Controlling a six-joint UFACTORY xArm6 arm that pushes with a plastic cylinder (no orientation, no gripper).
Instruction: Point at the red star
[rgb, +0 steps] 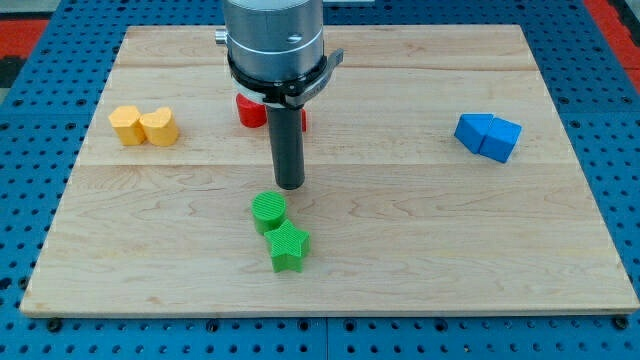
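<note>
A red block (250, 111) lies near the top middle of the board, partly hidden behind my arm; its shape cannot be made out. A second bit of red (303, 119) shows to the right of the rod. My tip (289, 186) is below the red block, nearly two block widths away from it, and just above the green round block (268, 210). A green star (288, 246) touches the round one at its lower right.
Two yellow blocks (143, 126) sit side by side at the left. Two blue blocks (488, 136) sit together at the right. The wooden board (520, 250) lies on a blue pegboard.
</note>
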